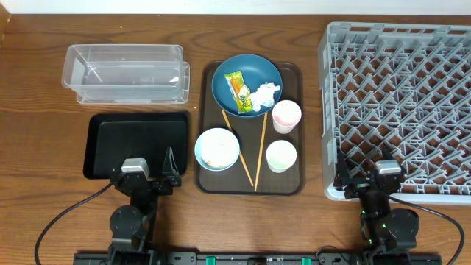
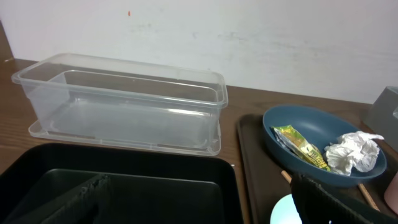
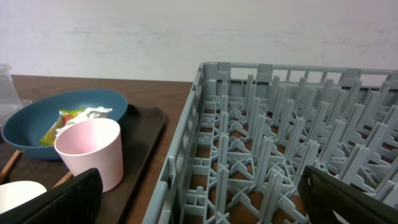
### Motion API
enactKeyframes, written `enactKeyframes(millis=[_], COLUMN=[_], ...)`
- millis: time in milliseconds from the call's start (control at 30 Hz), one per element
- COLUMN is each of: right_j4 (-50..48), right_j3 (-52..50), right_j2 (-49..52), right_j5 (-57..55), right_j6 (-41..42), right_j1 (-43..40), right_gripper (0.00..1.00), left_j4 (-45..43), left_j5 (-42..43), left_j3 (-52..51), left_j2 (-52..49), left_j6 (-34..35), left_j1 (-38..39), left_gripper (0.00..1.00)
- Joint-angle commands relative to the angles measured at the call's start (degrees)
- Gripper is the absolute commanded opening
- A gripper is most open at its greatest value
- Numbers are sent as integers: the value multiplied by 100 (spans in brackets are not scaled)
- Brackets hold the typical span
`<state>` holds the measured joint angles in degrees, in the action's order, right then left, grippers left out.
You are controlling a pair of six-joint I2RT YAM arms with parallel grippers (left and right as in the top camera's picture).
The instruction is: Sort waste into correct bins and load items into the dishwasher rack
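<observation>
On the brown serving tray (image 1: pixel 221 180), a dark blue plate (image 1: pixel 254 70) holds the orange and yellow-green wrapper (image 1: pixel 237 92) and the crumpled tissue (image 1: pixel 266 93). Small white bits lie between them. The white bowl (image 1: pixel 217 149), pinkish cup (image 1: pixel 286 115), white cup (image 1: pixel 281 156) and two chopsticks (image 1: pixel 237 147) also sit on that tray. The clear tub (image 1: pixel 125 70) and black tray (image 1: pixel 140 140) lie at the left. The grey rack (image 1: pixel 401 96) stands at the right. My left gripper (image 1: pixel 144 173) is open and empty over the black tray's near edge. My right gripper (image 1: pixel 368 180) is open and empty at the rack's near left corner.
The left wrist view shows the tub (image 2: pixel 124 106), black tray (image 2: pixel 155 186), plate (image 2: pixel 280 146), wrapper (image 2: pixel 301 146) and tissue (image 2: pixel 354 152). The right wrist view shows the pinkish cup (image 3: pixel 90 152), plate (image 3: pixel 31 124) and rack (image 3: pixel 261 137). A white wall runs behind the table.
</observation>
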<state>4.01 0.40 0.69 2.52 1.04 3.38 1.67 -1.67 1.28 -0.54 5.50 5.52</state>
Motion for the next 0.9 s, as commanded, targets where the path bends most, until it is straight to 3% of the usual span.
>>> enactKeyframes(millis=[0,633,867], right_j4=[22,11,11], right_j3=[-9,-9,-7], right_j2=[-37,-37,-31], right_j5=[-61,-57,-85], right_j6=[0,144,256], right_j1=[-111,-111,-111], right_gripper=[99,99,99], left_j4=[238,236,240], left_j5=[-31,-26,52], left_j3=[-105,-105,-57], left_j2=[31,31,31], left_j6=[-96,-72,334], left_j1=[2,4,2], left_gripper=[94,94,94])
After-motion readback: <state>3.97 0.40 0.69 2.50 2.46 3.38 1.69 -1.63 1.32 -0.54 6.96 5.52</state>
